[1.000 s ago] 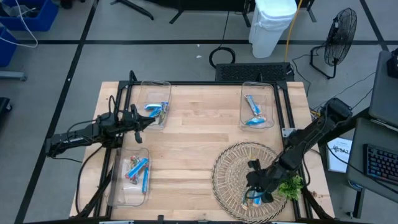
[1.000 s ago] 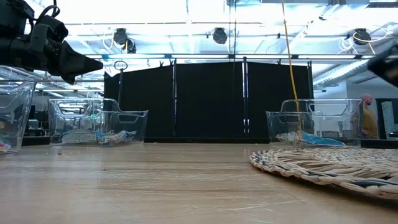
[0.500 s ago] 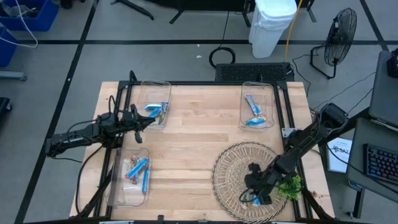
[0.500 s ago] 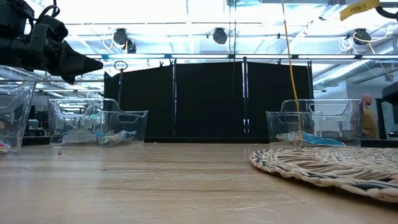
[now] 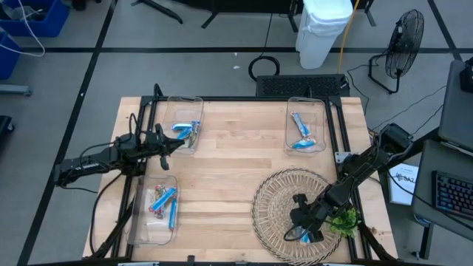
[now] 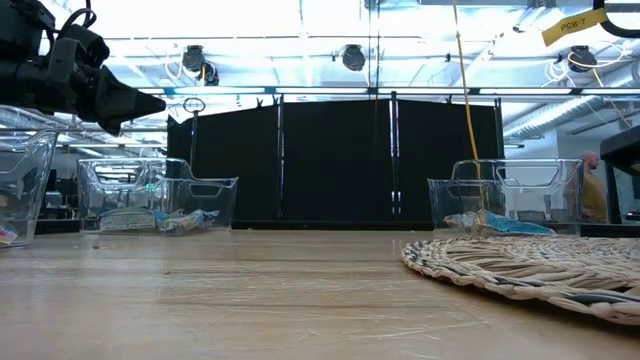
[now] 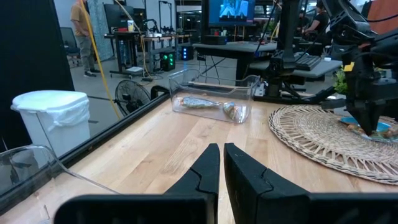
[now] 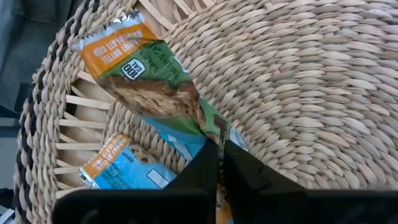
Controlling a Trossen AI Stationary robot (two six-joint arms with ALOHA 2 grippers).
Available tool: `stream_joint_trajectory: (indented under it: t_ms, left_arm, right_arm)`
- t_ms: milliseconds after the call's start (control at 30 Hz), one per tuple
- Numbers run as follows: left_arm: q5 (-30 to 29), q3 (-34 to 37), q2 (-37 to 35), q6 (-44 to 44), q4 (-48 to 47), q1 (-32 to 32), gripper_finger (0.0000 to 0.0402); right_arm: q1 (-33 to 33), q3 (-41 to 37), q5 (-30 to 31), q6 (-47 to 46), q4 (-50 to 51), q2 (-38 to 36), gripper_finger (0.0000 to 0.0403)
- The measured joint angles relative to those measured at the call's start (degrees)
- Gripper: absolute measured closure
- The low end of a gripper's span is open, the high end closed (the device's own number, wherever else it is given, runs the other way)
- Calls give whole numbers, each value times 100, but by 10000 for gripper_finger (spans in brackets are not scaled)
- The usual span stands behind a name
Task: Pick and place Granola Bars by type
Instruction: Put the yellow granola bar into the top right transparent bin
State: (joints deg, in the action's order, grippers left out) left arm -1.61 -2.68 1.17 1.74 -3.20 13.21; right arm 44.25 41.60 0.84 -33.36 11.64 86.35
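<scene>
Right wrist view: right gripper [image 8: 217, 155] pinched shut on the end of a green-wrapped granola bar [image 8: 158, 81], over the woven mat [image 8: 311, 74]. Blue-wrapped bar [image 8: 124, 171] just beside the fingertips, partly under the green one. High view: left gripper [image 5: 176, 142] closed, empty, beside the clear bin [image 5: 185, 122] with more bars, well apart from the mat.

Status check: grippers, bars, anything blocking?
Right gripper shut on green-wrapped granola bar over woven wicker mat. Left gripper shut, idle by clear bins. Blue-wrapped bar underneath; nothing blocking.
</scene>
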Motion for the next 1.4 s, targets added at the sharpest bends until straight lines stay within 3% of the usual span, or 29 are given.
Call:
stream_joint_trajectory:
  t_ms: [967, 1400]
  left_arm:
    - [0, 0, 0, 0, 1, -1, 371]
    - [0, 0, 0, 0, 1, 0, 371]
  right_arm:
    - [-33, -10, 81, 236, -28, -40, 402]
    - [-83, -15, 856, 1437, 268, -1748, 403]
